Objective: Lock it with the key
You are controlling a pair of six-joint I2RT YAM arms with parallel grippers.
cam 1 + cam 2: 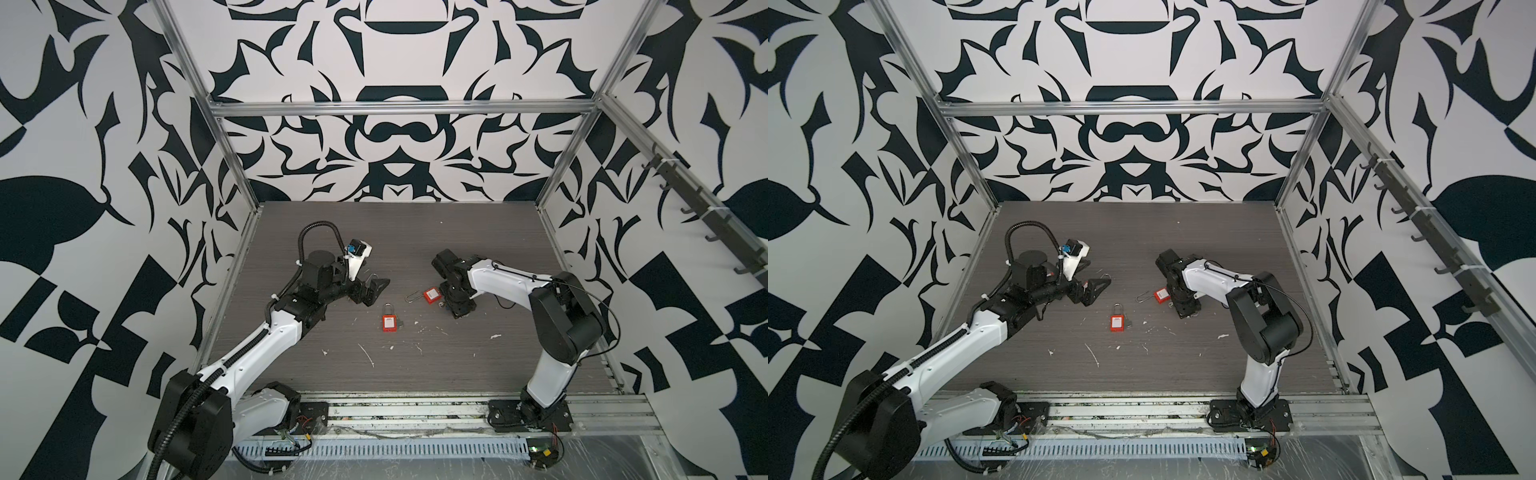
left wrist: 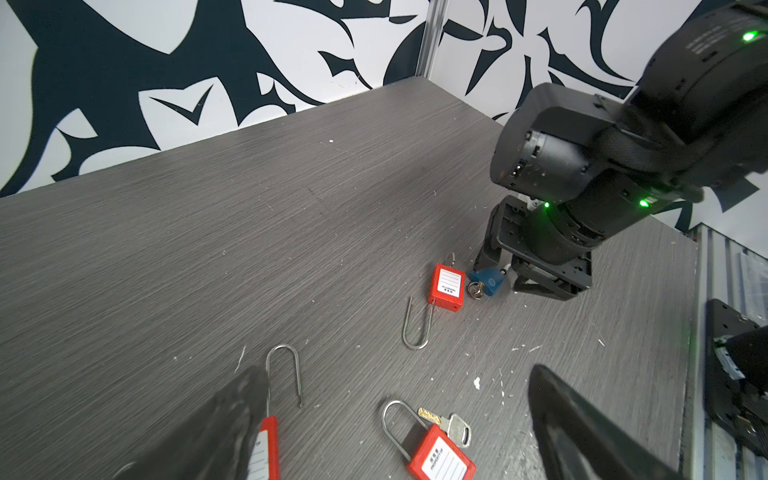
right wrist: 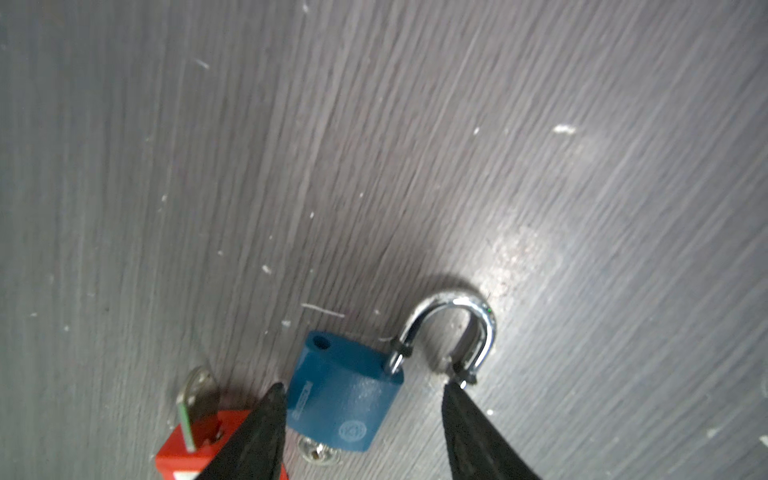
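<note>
Key (image 3: 318, 453) — where is it?
— At the base of the blue padlock (image 3: 345, 399), which lies flat on the table (image 3: 374, 145) between the fingers of my right gripper (image 3: 365, 388). My jaws stand apart around its body, gripping nothing; its shackle (image 3: 457, 307) is swung open, the free end right at one fingertip.
— And your left gripper (image 2: 399, 372)?
— Spread wide and empty, hovering above the table. Beneath one finger lies a red padlock (image 2: 266, 444), shackle open; below the gap between my fingers, a second red padlock (image 2: 440, 455) with another key (image 2: 453, 426) beside it. A third red padlock (image 2: 446, 286) lies just beside my right gripper.
</note>
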